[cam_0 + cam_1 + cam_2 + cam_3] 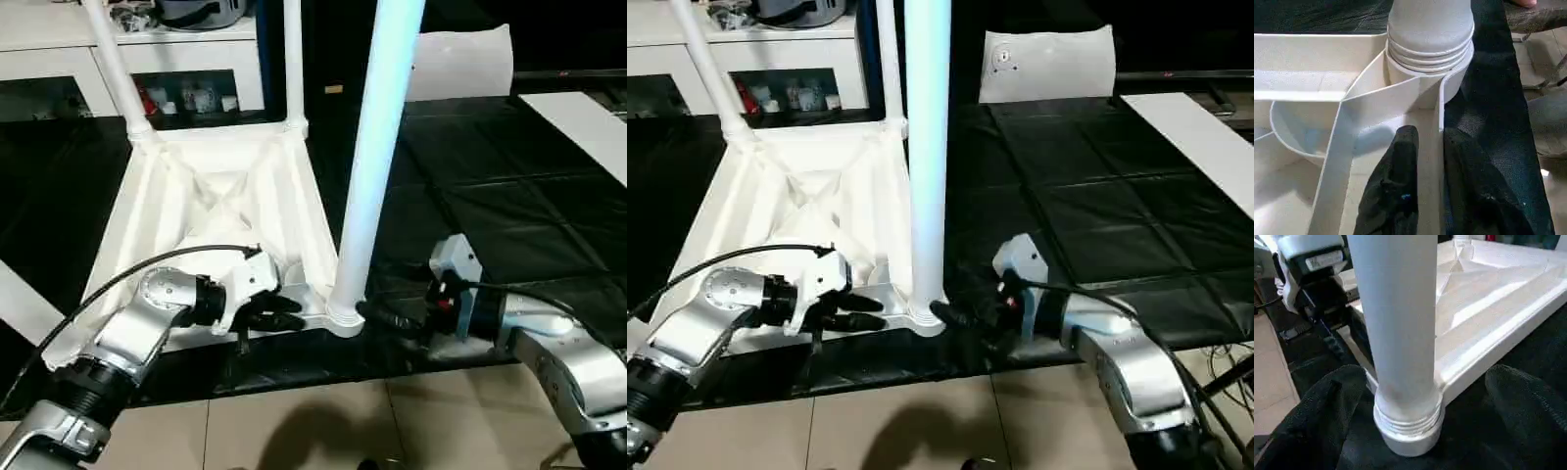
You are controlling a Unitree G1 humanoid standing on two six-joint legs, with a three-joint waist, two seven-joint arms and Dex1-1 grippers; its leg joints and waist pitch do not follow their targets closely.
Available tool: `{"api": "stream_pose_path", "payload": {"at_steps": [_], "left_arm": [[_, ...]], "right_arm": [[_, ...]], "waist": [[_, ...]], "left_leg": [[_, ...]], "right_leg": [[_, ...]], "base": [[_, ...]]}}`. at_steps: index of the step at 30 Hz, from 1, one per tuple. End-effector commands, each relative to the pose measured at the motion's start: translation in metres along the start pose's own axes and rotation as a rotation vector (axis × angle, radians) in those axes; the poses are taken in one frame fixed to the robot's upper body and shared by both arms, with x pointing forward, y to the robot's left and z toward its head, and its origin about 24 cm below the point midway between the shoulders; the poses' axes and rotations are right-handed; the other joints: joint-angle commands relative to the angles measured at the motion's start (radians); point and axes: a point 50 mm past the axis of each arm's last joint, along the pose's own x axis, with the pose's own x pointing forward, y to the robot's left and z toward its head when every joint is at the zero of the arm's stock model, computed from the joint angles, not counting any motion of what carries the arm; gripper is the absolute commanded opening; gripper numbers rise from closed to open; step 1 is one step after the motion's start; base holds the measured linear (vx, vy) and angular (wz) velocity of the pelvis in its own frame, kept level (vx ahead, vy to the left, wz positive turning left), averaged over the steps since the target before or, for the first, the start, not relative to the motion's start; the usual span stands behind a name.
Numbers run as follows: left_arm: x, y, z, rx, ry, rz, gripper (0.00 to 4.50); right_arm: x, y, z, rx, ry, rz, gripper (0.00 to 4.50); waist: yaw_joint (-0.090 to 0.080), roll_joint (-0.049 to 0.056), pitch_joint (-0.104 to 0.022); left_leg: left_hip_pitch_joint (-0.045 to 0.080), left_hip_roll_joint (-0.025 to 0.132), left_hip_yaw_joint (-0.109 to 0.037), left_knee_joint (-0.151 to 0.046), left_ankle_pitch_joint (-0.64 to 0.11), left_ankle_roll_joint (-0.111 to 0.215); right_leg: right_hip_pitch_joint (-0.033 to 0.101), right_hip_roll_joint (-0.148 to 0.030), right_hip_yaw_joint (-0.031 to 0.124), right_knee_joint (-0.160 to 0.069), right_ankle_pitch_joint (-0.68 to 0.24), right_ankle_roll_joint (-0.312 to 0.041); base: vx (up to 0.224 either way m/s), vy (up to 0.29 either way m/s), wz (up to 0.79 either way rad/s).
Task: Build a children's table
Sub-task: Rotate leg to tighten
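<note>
Tabletop lies upside down at centre left on the black counter, one leg upright in its near corner socket. Left pincer clamps the tabletop's rim beside it. Right pincer straddles the leg's base, fingers apart.

All three standing legs cut off by top edge; tabletop near rim partly hidden behind left gripper.

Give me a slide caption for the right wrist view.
Open right gripper flanks the threaded base of a white leg standing in the tabletop corner socket.
</note>
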Motion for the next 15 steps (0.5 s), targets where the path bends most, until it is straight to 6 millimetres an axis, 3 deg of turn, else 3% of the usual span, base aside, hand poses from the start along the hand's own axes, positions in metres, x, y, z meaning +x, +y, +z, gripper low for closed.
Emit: {"api": "stream_pose_path", "payload": {"at_steps": [1,7,11,12,13,14,15], "left_arm": [[0.000,0.000,-0.004,-0.004,0.030,-0.004,0.58],[0.002,-0.003,-0.004,-0.004,0.033,-0.052,0.06],[0.003,-0.005,-0.002,0.019,0.022,-0.095,0.06],[0.004,-0.006,-0.001,0.024,0.024,-0.104,0.06],[0.004,-0.006,-0.001,0.024,0.024,-0.104,0.01],[0.007,-0.009,0.000,0.076,0.029,-0.166,0.00],[0.007,-0.009,0.001,0.078,0.029,-0.168,0.00]], "right_arm": [[0.001,0.000,0.002,-0.017,0.015,0.016,4.50],[0.004,-0.001,0.002,-0.033,0.032,0.049,4.50],[0.008,-0.002,0.000,-0.055,0.058,0.098,4.50],[0.009,-0.002,0.000,-0.056,0.058,0.104,4.50],[0.009,-0.002,0.000,-0.056,0.058,0.104,4.32],[0.015,-0.005,0.000,-0.065,0.062,0.147,4.22],[0.015,-0.006,0.000,-0.065,0.062,0.148,4.15]], "waist": [[0.002,0.003,-0.059],[0.001,0.002,-0.059],[0.001,-0.007,-0.060],[0.003,-0.004,-0.061],[0.002,-0.004,-0.061],[0.003,-0.013,-0.063],[0.003,-0.008,-0.063]], "left_leg": [[-0.014,-0.013,0.013,-0.068,-0.209,0.069],[-0.015,-0.012,0.014,-0.068,-0.208,0.070],[-0.016,-0.010,0.014,-0.068,-0.192,0.074],[-0.016,-0.010,0.014,-0.068,-0.188,0.075],[-0.017,-0.009,0.014,-0.068,-0.184,0.076],[-0.018,-0.008,0.014,-0.069,-0.171,0.082],[-0.017,-0.007,0.013,-0.069,-0.171,0.084]], "right_leg": [[0.061,-0.042,0.033,-0.093,-0.521,0.001],[0.062,-0.042,0.035,-0.091,-0.515,-0.005],[0.063,-0.044,0.038,-0.088,-0.504,-0.014],[0.064,-0.045,0.039,-0.086,-0.501,-0.017],[0.064,-0.044,0.040,-0.085,-0.497,-0.019],[0.064,-0.046,0.041,-0.080,-0.477,-0.028],[0.063,-0.046,0.041,-0.078,-0.474,-0.036]], "base": [[0.000,0.000,0.00],[0.000,0.000,0.00],[0.000,0.000,0.00],[0.000,0.000,0.00],[0.000,0.000,0.00],[0.000,0.000,0.00],[0.000,0.000,0.00]]}}
